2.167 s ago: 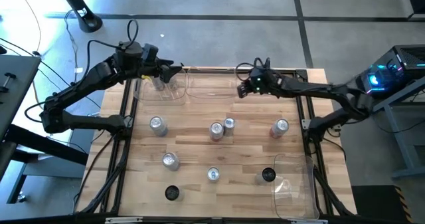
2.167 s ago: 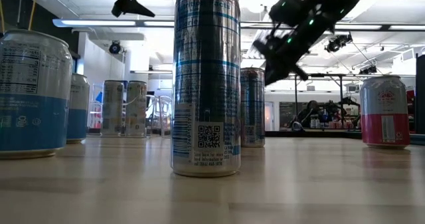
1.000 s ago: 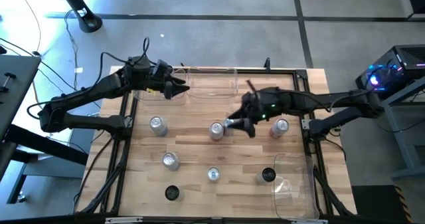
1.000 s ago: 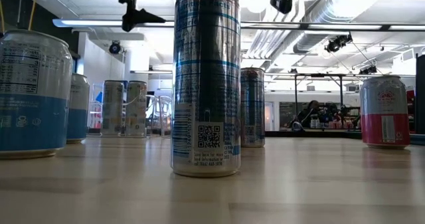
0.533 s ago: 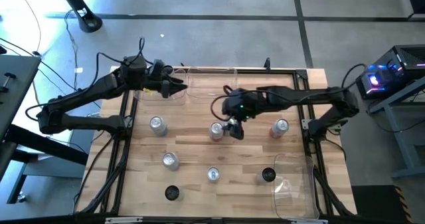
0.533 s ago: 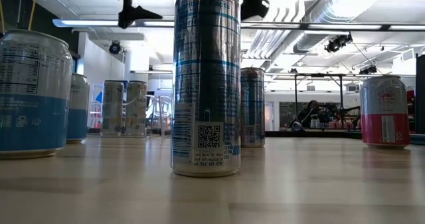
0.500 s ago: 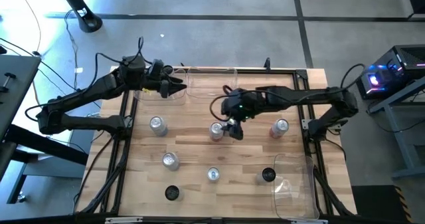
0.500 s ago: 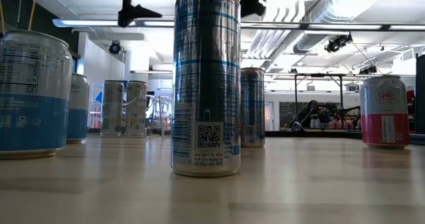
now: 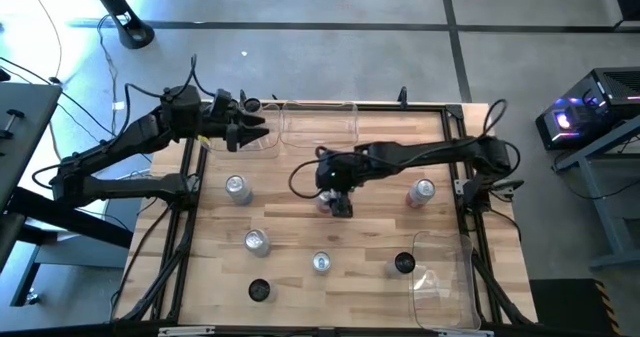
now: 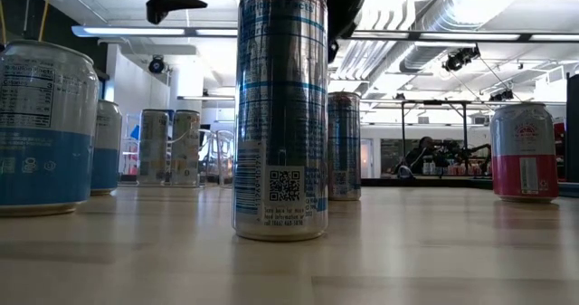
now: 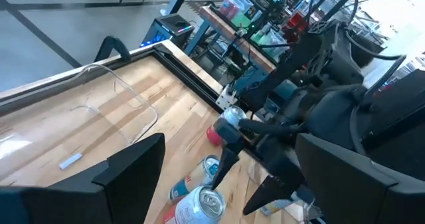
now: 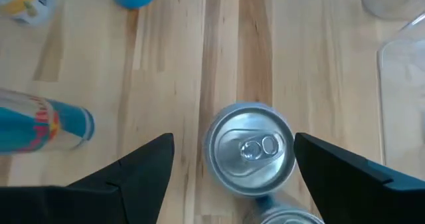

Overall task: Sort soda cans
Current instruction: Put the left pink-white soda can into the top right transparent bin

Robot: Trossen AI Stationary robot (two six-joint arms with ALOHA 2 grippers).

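Your table (image 9: 290, 227) is a wooden slab inside a dark frame, with two clear bins side by side along its far edge and a third clear bin (image 9: 445, 277) at its near right corner.

Your left arm reaches in over the far left corner. The left gripper (image 9: 258, 129) hangs above the left one of the far bins, its fingers spread apart and holding nothing.

Your right arm stretches from the right edge to the middle of the table. The right gripper (image 12: 232, 164) points down at a slant over a silver-topped can (image 12: 250, 149). In the right wrist view its two fingers stand apart on either side of the can top, with a gap on each side. You cannot tell from these views whether the fingers reach below the rim.

The other soda cans stand upright and spread across the table:
- a silver can (image 9: 236, 187) towards the left edge
- a red-and-silver can (image 9: 422, 191) towards the right edge
- a silver can (image 9: 256, 240) left of centre
- a silver can (image 9: 320, 263) near the front edge
- a black-topped can (image 9: 258, 290) at the front edge
- a black-topped can (image 9: 403, 264) beside the right bin
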